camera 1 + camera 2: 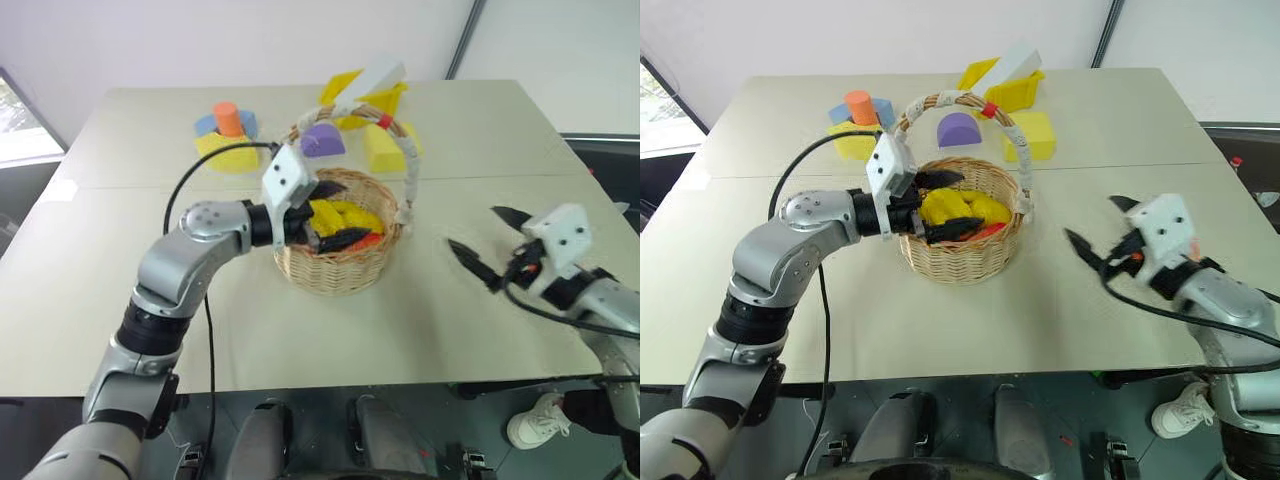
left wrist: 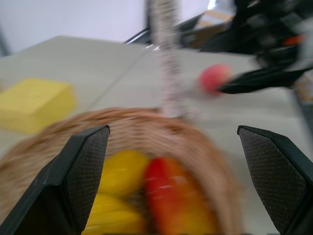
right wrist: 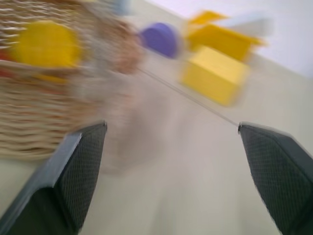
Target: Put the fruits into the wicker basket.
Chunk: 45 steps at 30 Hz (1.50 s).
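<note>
The wicker basket point(image 1: 338, 266) stands mid-table, its white-wrapped handle point(image 1: 411, 172) arching over it. Inside lie yellow fruits point(image 1: 346, 214) and an orange-red mango point(image 1: 368, 240). My left gripper point(image 1: 335, 213) reaches in over the basket's left rim, open, with nothing between its fingers; in the left wrist view the fruits point(image 2: 122, 171) and mango point(image 2: 166, 196) lie just beyond them. To the right of the basket my right gripper point(image 1: 490, 240) hangs open and empty over bare table. A blurred pink round thing point(image 2: 213, 78) shows past the handle; I cannot tell what it is.
Foam blocks stand behind the basket: a purple arch point(image 1: 322, 140), a yellow cube point(image 1: 382, 148), a yellow block box point(image 1: 365, 95), and a blue, orange and yellow stack point(image 1: 228, 135) at the back left. A black cable point(image 1: 185, 190) loops from my left arm.
</note>
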Tool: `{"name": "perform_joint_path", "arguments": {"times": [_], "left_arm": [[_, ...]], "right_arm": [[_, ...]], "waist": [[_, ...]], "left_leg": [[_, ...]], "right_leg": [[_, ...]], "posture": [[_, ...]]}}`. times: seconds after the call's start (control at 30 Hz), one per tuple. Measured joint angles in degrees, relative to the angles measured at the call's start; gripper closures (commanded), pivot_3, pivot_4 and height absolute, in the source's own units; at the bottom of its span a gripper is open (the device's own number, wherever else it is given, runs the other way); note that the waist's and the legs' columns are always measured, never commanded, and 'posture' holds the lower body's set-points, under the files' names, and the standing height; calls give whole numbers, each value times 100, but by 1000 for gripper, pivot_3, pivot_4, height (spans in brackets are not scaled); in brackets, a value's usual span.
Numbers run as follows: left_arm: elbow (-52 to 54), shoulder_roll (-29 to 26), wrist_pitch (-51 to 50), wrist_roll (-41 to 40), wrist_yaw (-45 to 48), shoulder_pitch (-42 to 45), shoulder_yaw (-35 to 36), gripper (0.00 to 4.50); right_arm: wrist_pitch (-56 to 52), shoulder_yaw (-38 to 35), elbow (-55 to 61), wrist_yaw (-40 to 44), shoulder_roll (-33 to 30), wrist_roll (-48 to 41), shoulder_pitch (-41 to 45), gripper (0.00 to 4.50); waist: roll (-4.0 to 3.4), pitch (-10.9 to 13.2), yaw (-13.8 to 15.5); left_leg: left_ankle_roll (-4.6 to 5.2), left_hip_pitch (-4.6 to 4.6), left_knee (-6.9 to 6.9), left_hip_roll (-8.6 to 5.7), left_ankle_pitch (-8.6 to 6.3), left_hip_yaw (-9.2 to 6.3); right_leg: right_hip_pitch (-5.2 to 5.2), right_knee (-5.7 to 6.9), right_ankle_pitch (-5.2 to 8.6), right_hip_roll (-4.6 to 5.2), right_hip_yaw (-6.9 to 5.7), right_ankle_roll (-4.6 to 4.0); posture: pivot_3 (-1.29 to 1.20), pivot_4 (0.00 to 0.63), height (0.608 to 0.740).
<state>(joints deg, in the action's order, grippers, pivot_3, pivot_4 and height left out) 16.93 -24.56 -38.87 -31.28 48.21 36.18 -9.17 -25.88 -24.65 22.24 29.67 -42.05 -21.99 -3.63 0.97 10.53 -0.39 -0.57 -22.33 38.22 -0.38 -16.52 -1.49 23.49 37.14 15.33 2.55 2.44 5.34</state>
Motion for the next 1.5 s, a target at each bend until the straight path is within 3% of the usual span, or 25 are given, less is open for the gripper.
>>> {"name": "perform_joint_path", "arguments": {"times": [0.13, 0.4, 0.77, 0.9, 0.93, 1.0, 1.17, 1.27, 1.4, 1.5], "left_arm": [[424, 36, 58, -339, 420, -289, -124, 54], [452, 220, 155, -163, 346, -346, -515, 54], [391, 222, 222, 5, 261, -338, -524, 54], [391, 223, 223, 33, 239, -338, -523, 0], [391, 222, 224, 34, 238, -338, -522, 0], [391, 215, 233, 36, 230, -339, -505, 0], [179, -107, 361, -31, 290, -417, 23, 0], [-33, -535, 383, -197, 409, -574, 653, 0], [-331, -1087, 501, -206, 592, -884, 1320, 0], [-414, -1235, 604, -201, 666, -1019, 1496, 0]], "right_arm": [[118, -419, -918, -280, 51, 326, -140, 0], [105, -375, -1749, -655, 189, 601, 298, 0], [-324, -370, -2527, -708, 462, 317, 897, 0], [-304, -370, -2608, -661, 487, 294, 924, 1792], [-297, -369, -2607, -651, 487, 296, 923, 2072], [-250, -355, -2574, -623, 479, 327, 911, 2072], [-78, -72, -1414, -74, 169, 304, 609, 2072], [-202, 59, 27, 727, -171, -442, 491, 2072], [-820, 495, 1236, 1122, -423, -1483, 1080, 2072], [-1137, 1414, 1400, 873, -245, -1446, 1918, 2072]], "waist": [[-5, -3, -31], [-17, -8, -61], [-20, -8, -34], [-21, -9, -45], [-21, -9, -44], [-22, -9, -43], [-45, -10, -78], [-49, -7, -90], [-40, -4, -57], [-34, -2, -43]], "left_leg": [[0, 8, 0, 1, 0, 4], [0, 29, -1, 6, 1, 17], [0, 24, -1, 3, 0, 15], [0, 24, -1, 4, 0, 15], [0, 24, -1, 4, 0, 15], [0, 24, -1, 4, 0, 15], [0, 26, -2, 9, 0, 16], [1, 28, -3, 22, 0, 12], [1, 28, -1, 21, 0, 5], [0, 23, 0, 12, 0, 6]], "right_leg": [[-4, 1, 0, -1, 7, 0], [-12, 9, 0, -16, 20, 0], [-12, 6, 0, -13, 20, 1], [-11, 6, 0, -14, 20, 1], [-11, 6, 0, -14, 20, 1], [-11, 6, 0, -14, 20, 1], [-8, 8, 0, -20, 20, 1], [-8, 8, 1, -33, 19, 2], [-13, 5, 1, -25, 9, 1], [-10, 3, 1, -10, 6, 1]], "posture": [[0, 150, 740], [0, 150, 740], [0, 150, 740], [0, 150, 740], [0, 150, 740], [0, 150, 740], [0, 150, 740], [0, 150, 740], [0, 150, 740], [0, 150, 740]]}}
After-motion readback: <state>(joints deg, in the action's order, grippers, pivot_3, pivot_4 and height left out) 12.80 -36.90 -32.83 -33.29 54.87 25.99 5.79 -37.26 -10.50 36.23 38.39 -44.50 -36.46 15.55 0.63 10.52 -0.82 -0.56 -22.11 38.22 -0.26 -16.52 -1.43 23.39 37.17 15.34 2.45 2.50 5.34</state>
